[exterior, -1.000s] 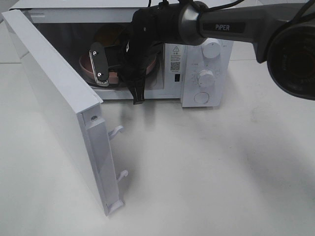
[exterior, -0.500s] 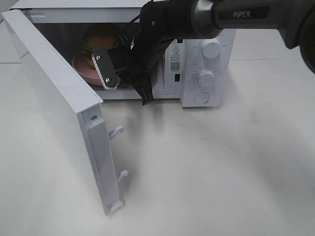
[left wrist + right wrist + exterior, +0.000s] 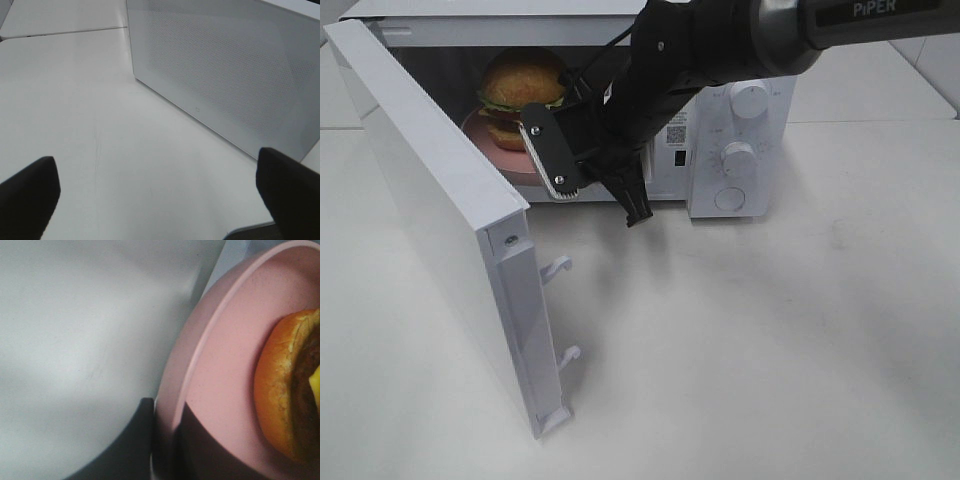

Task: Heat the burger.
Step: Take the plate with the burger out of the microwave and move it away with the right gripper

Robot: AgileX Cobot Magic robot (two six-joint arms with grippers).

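Inside the microwave (image 3: 735, 150), whose door (image 3: 440, 200) swings wide open toward the left, much is cut off: the right arm's black links cover the middle of the cavity, and the door's edge hides the near-left part of the pink plate (image 3: 485, 130). The burger (image 3: 523, 85) sits on that plate, deep in the left half of the cavity, its lower layers partly behind the plate rim and the right gripper (image 3: 590, 160). What shows of it is a glossy golden-brown domed bun over frilly green lettuce and a dark patty. In the right wrist view the gripper's dark fingers are pinched onto the plate's rim (image 3: 200, 355), the bun (image 3: 280, 390) lying just beyond them.

Right of the cavity, the microwave's white control panel carries two round dials.

The left gripper (image 3: 160, 185) hovers outside the microwave beside its perforated wall, fingers spread wide and holding nothing.
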